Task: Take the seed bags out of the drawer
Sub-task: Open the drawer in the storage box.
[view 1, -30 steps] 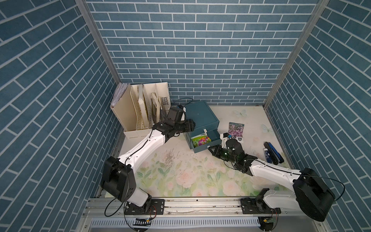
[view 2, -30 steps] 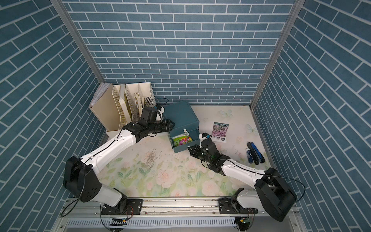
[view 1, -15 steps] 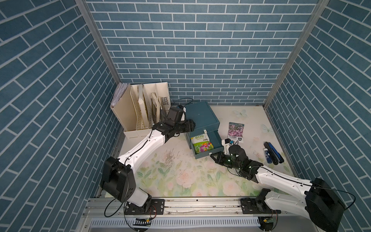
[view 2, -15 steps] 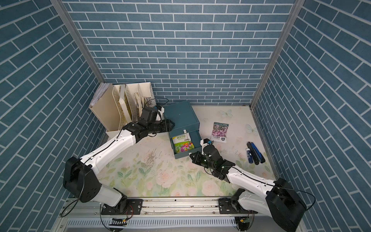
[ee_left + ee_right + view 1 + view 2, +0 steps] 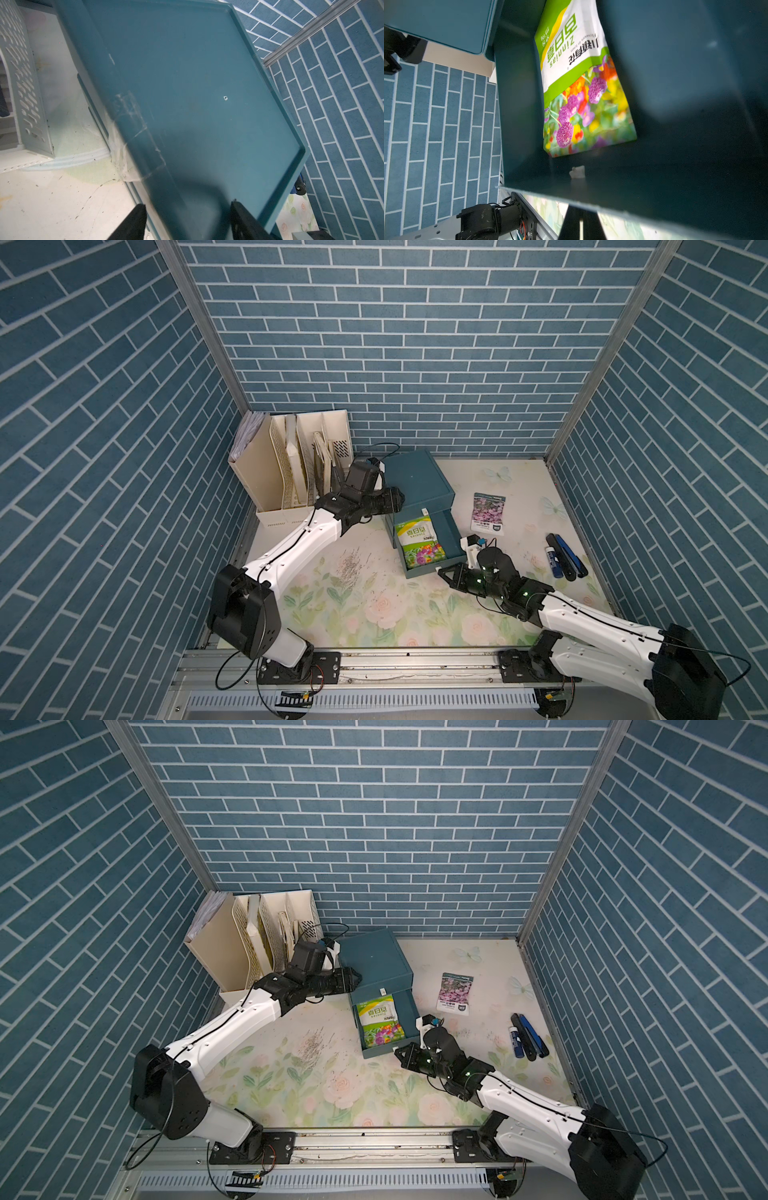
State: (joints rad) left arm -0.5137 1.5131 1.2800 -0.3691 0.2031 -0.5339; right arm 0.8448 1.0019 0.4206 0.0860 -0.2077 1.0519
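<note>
Left of the teal cabinet (image 5: 415, 481), beside the cream file rack (image 5: 291, 472), the left gripper (image 5: 397, 499) sits at the cabinet's edge, fingers (image 5: 135, 220) apart astride the top's rim; whether they press on it I cannot tell. At the cabinet's front the lower drawer (image 5: 451, 535) stands pulled out, the green-white seed bag (image 5: 419, 549) lying flat inside. At the drawer's front right corner the right gripper (image 5: 441, 571) has its fingers together, holding the drawer by its front. Right of the cabinet the purple-pink seed bag (image 5: 488, 514) lies on the worktop (image 5: 374, 605), dark pens (image 5: 563, 558) beyond. To do this well, I judge, the right gripper should part, clear the front wall and nip the bag's near edge, lifting without dragging. No orange bag shows; it may lie under the green one.
</note>
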